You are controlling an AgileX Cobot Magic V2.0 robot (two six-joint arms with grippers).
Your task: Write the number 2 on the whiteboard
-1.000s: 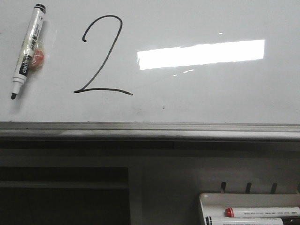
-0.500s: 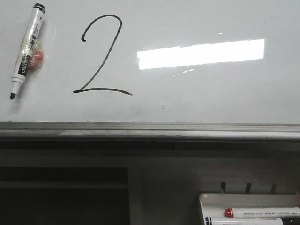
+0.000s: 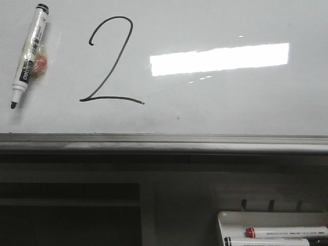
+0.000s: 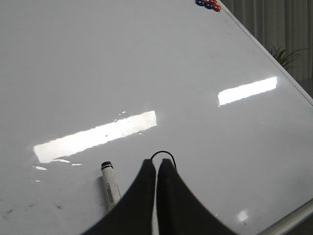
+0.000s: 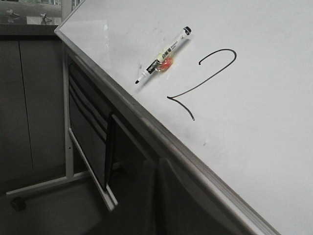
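Observation:
The number 2 (image 3: pixel 111 61) is a thin black line on the whiteboard (image 3: pixel 230 102), left of a bright light reflection. It also shows in the right wrist view (image 5: pixel 205 83). In the left wrist view only its hooked top (image 4: pixel 164 153) shows above my fingers. A white marker with a black cap (image 3: pixel 29 54) sticks to the board left of the 2, tip down, on a red magnet. My left gripper (image 4: pixel 157 162) is shut and empty, held back from the board. My right gripper (image 5: pixel 156 166) is shut and empty, below the board's bottom rail (image 5: pixel 161 132). Neither gripper shows in the front view.
The grey bottom rail (image 3: pixel 164 143) runs under the board. A small white tray (image 3: pixel 230 218) at the lower right holds markers, one with a red cap (image 3: pixel 287 232). Dark shelving lies below the rail. Several round magnets (image 4: pixel 208 4) sit at the board's far corner.

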